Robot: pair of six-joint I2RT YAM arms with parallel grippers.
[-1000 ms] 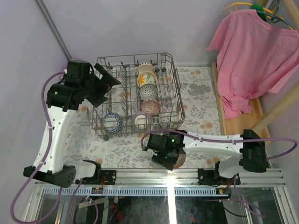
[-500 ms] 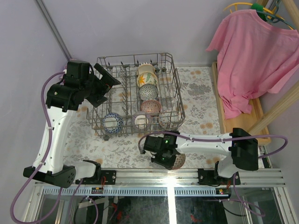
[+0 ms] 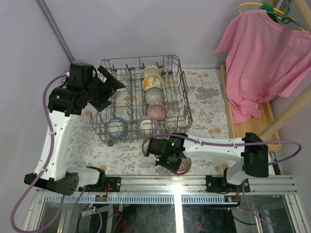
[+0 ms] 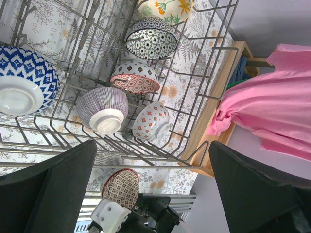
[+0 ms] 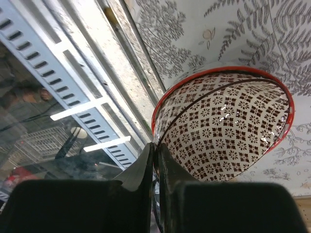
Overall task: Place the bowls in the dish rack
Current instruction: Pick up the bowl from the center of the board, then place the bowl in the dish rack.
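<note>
The grey wire dish rack (image 3: 181,87) stands at the back of the table, and its wires (image 4: 214,82) fill the left wrist view. Several bowls stand in it: floral (image 3: 153,81), dark patterned (image 3: 154,95), red-pink (image 3: 156,111), blue (image 4: 24,82), grey striped (image 4: 102,109) and red-diamond (image 4: 151,121). My right gripper (image 3: 170,158) (image 5: 155,145) is shut on the rim of a red-rimmed brown-patterned bowl (image 5: 228,131) (image 3: 182,165), tilted near the table's front edge. That bowl (image 4: 121,187) also shows in the left wrist view. My left gripper (image 3: 104,87) (image 4: 151,145) hangs open over the rack's left side, holding nothing.
A pink shirt (image 3: 262,58) hangs at the right above a wooden rail (image 3: 243,131). The metal front rail (image 3: 194,182) runs just below the held bowl. A floral cloth (image 3: 209,87) covers the table.
My right gripper has closed onto the bowl's rim and shifted slightly left and away from the front edge, tipping the bowl up. The left arm has not moved.
</note>
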